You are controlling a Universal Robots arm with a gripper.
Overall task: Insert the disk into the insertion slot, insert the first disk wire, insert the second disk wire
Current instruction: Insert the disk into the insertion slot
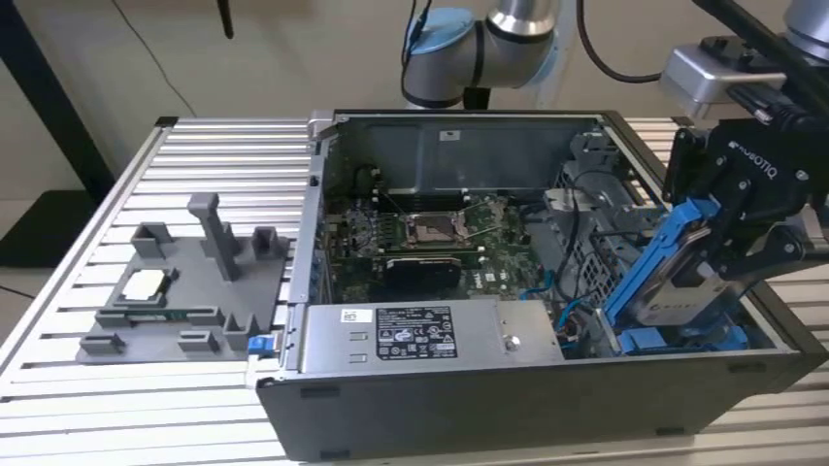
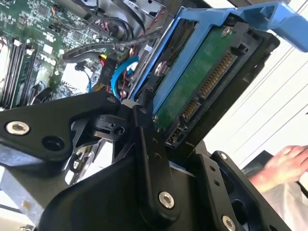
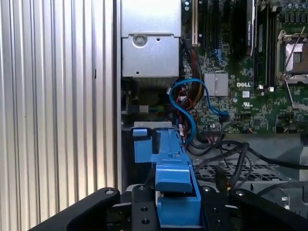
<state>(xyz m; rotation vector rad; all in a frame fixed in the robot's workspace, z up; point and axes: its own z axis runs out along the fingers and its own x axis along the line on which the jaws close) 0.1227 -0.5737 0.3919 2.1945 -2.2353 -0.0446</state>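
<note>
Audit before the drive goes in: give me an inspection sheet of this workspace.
Surface: slatted metal table carrying an open computer case.
Job's things: the disk is tilted, its lower end over the insertion slot, not seated.
Clutter: dark grey holder tray on the exterior view's left, with small parts on it.
Grippers: gripper shut on the disk.
Cables: blue cable and black cables lie loose inside the case.
Surroundings: a person's hand in the second wrist view; a beige wall behind the table.
</note>
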